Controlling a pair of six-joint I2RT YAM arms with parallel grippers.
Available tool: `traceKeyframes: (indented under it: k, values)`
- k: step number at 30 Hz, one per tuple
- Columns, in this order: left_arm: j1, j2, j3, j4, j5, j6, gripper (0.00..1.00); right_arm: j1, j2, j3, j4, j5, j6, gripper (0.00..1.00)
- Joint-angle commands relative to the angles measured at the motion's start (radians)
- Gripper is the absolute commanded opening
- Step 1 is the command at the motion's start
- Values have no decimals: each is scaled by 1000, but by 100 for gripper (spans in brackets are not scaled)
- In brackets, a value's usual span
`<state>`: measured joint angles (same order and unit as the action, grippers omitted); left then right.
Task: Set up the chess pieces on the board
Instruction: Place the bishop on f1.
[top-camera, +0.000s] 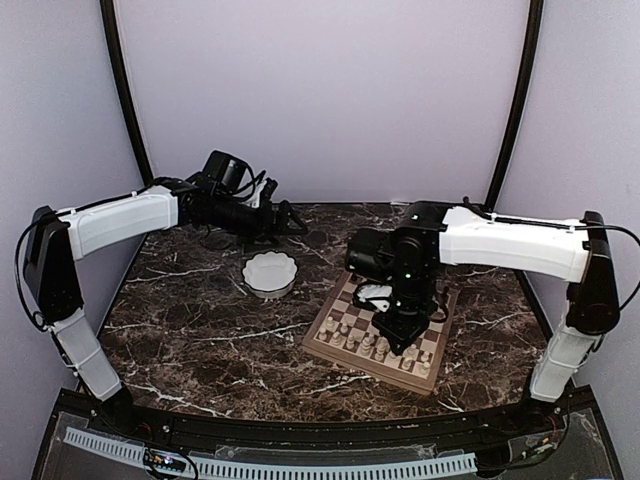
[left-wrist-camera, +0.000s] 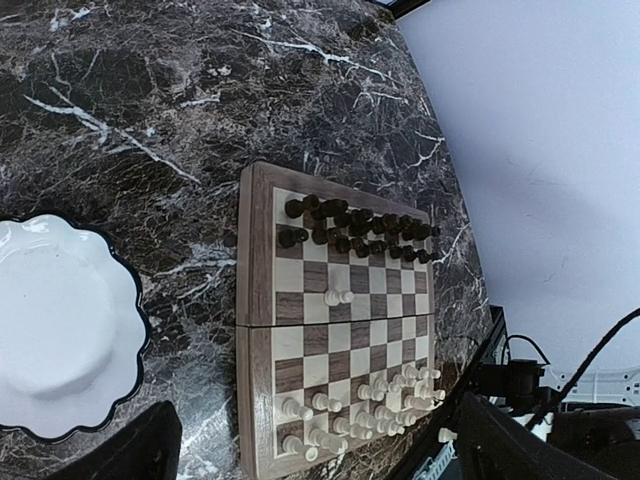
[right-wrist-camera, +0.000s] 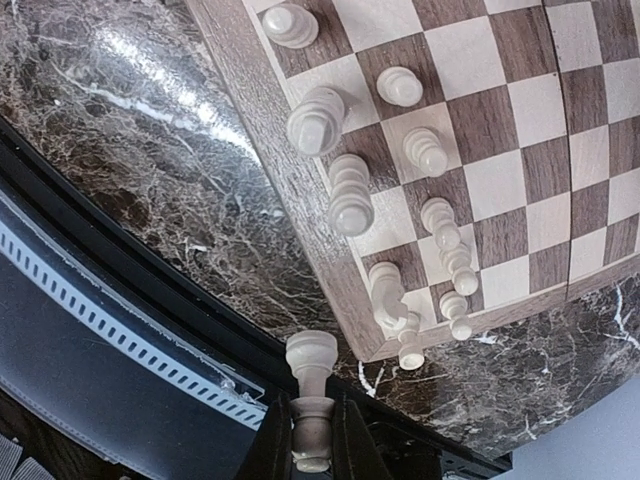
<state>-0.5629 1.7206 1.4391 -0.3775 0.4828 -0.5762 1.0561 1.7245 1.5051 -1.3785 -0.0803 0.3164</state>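
1. Two arms work over the marbled desk (top-camera: 190, 340). The right gripper (top-camera: 405, 338) hangs above the checked wooden board (top-camera: 322, 345); the left gripper (top-camera: 285, 222) sits beyond the white scalloped bowl (top-camera: 269, 274).
2. Left gripper (left-wrist-camera: 315, 435) gapes wide, empty. Dark chessmen (left-wrist-camera: 350, 225) stand ranked; a lone pale piece (left-wrist-camera: 338, 297) sits mid-board.
3. Right gripper (right-wrist-camera: 310, 440) pinches a turned pale piece (right-wrist-camera: 311, 360) just off the board's corner. Placing is in hand: next, lower it upright onto a free square, clear of its neighbours.

A dark, white-veined marble table (top-camera: 200, 340) is carrying two things on its top. A white scalloped bowl (top-camera: 269, 274) is sitting near the middle, and a wooden checked board (top-camera: 345, 320) is lying askew just right of it, not touching.
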Motion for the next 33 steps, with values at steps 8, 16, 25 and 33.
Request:
traceKeyframes:
  k: [8, 16, 25, 33]
  values:
    - [6, -81, -37, -24, 37, -10, 99, 39, 84, 29, -24, 119, -31, 0]
    - [6, -83, -50, -15, 49, -18, 99, 40, 120, 4, 11, 145, -42, 0]
    - [6, -81, -60, -7, 66, -31, 99, 41, 144, -29, 64, 155, -54, 0]
    - [6, -88, -80, -2, 74, -39, 99, 40, 142, -80, 107, 156, -55, 1]
